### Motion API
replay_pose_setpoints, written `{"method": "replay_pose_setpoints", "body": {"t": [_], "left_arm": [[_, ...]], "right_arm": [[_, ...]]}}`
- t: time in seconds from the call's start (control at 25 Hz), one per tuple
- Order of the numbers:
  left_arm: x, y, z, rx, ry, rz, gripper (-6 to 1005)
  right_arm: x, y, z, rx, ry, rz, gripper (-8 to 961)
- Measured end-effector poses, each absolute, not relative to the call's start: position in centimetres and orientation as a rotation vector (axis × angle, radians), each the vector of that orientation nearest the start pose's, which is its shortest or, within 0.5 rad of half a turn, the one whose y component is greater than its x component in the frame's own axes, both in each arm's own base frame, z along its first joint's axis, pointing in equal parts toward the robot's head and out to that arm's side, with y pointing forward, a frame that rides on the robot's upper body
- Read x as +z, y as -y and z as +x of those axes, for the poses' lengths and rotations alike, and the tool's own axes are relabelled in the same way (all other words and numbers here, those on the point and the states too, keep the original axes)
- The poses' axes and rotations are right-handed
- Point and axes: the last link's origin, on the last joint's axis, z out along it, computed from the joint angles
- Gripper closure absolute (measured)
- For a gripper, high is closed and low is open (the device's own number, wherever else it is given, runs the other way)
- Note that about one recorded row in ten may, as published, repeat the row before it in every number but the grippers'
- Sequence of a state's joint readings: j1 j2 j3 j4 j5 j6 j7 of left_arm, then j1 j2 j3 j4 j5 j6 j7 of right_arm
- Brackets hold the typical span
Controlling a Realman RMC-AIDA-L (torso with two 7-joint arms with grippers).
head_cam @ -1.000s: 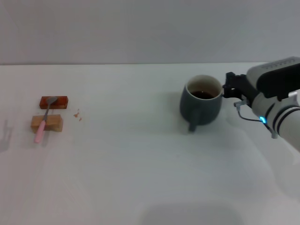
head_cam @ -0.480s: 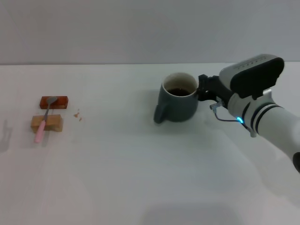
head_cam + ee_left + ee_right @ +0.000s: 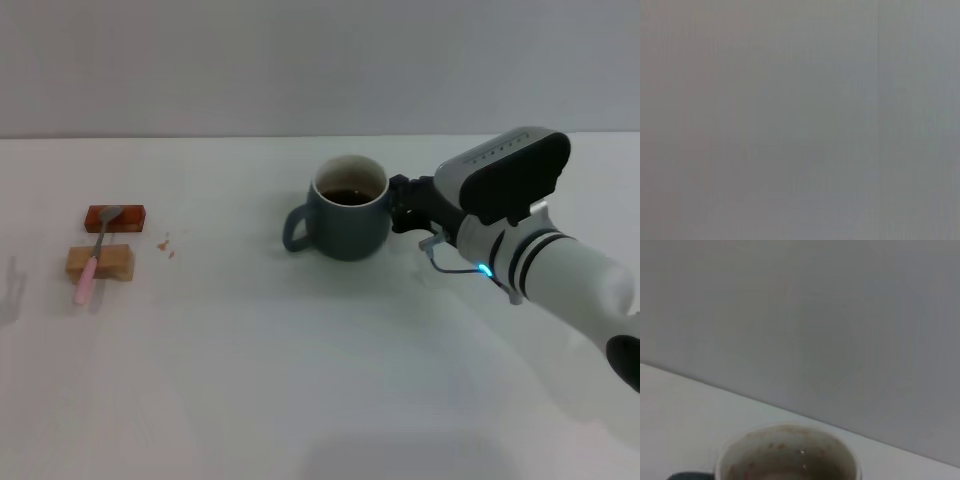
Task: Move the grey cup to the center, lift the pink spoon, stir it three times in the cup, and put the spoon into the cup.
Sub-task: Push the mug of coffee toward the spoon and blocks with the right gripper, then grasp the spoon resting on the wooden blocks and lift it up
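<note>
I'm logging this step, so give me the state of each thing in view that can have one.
grey cup: upright on the table, dark liquid inside, handle toward the robot's left.
pink spoon: lying across the two blocks, untouched.
tan block: flat on the table under the spoon's handle.
reddish-brown block: flat on the table under the spoon's bowl.
right gripper: against the cup's right side.
left gripper: not in view.
</note>
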State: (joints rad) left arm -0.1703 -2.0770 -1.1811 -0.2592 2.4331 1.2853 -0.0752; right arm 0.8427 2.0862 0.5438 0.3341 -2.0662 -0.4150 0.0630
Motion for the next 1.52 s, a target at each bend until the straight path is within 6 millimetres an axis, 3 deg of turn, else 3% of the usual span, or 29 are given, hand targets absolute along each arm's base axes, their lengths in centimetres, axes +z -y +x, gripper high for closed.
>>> {"method": "replay_pose_setpoints", "body": {"t": [0.48,0.64,0.84,0.88,0.96,1.12,1.28,1.52], "left_arm": [[3.0,-25.7,-38.3,-0.619,0.561,-1.273,317],[3.0,-25.7,-38.4,-0.618,0.563,-1.274,320],[2.9,-25.4,-38.5,-0.611,0.566,-1.276,322],[2.8,-25.4,-38.6,-0.61,0.567,-1.279,323],[2.6,-25.3,-38.5,-0.61,0.567,-1.289,324],[2.2,-25.3,-38.2,-0.616,0.561,-1.316,327],[1.4,-25.2,-37.5,-0.632,0.546,-1.369,329],[-0.5,-24.3,-36.2,-0.67,0.523,-1.479,332]], "right_arm": [[-13.3,-40.5,20.0,0.36,-0.568,-2.214,955],[-12.8,-40.0,20.5,0.42,-0.557,-2.181,955],[-9.3,-39.0,24.5,0.531,-0.536,-2.004,955],[-7.3,-37.8,26.7,0.585,-0.526,-1.895,954],[-6.3,-37.0,27.7,0.612,-0.52,-1.841,954],[-1.7,-32.9,31.6,0.703,-0.479,-1.553,954],[2.3,-27.7,34.8,0.665,-0.386,-1.288,954],[3.4,-25.3,37.1,0.597,-0.423,-1.206,954]]}}
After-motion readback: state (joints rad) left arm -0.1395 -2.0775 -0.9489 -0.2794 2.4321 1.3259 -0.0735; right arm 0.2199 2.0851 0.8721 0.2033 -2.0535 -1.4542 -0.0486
